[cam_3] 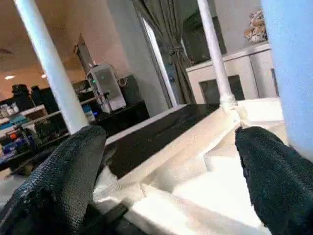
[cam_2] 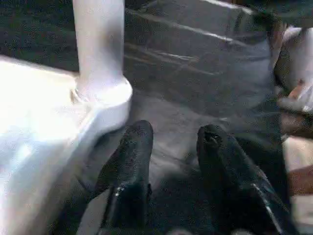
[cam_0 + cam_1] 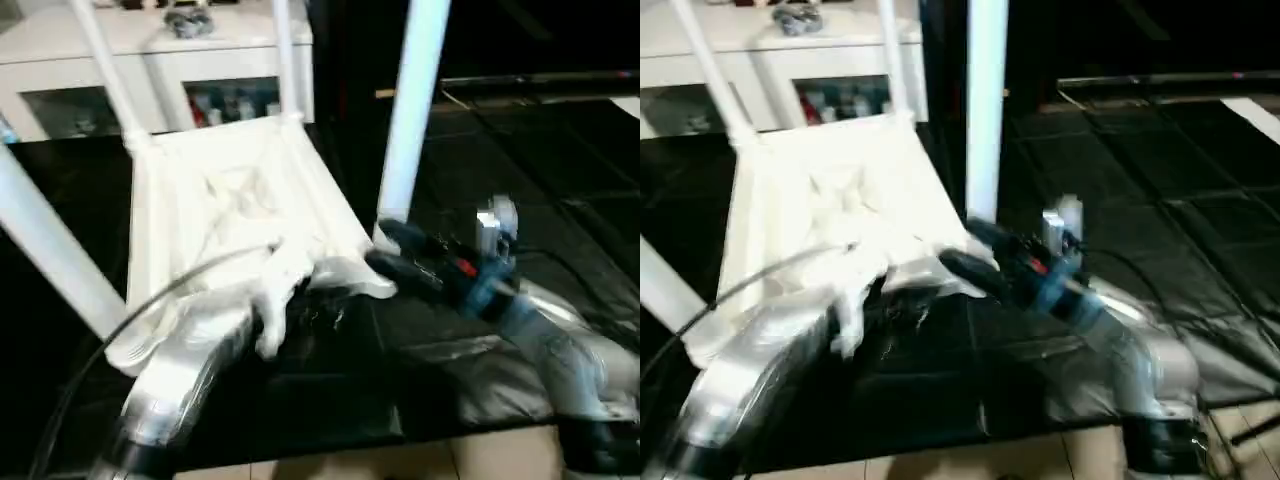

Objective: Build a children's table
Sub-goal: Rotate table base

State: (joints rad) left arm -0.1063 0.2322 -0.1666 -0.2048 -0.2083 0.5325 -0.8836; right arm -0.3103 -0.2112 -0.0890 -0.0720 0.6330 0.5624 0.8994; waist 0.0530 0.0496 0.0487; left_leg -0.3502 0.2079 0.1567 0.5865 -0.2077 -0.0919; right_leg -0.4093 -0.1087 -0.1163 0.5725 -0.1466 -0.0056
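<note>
The white children's table lies upside down on the black mat, its ribbed underside (image 3: 230, 200) facing up, with legs standing in its corner sockets. The near right leg (image 3: 410, 110) rises beside my right gripper (image 3: 388, 250), which is open at that corner. In the right wrist view its fingers (image 1: 63, 181) stand wide apart with the tabletop between and beyond them, and that leg (image 1: 288, 63) is close by. My left gripper (image 2: 171, 142) is open and holds nothing, just off a corner socket (image 2: 105, 95) with a leg (image 2: 98, 44) in it.
A white cabinet (image 3: 150, 60) with glass doors stands behind the table. The black mat (image 3: 560, 180) stretches to the right. A strip of light floor (image 3: 400, 460) runs along the near edge. A grey cable (image 3: 150, 300) arcs over my left forearm.
</note>
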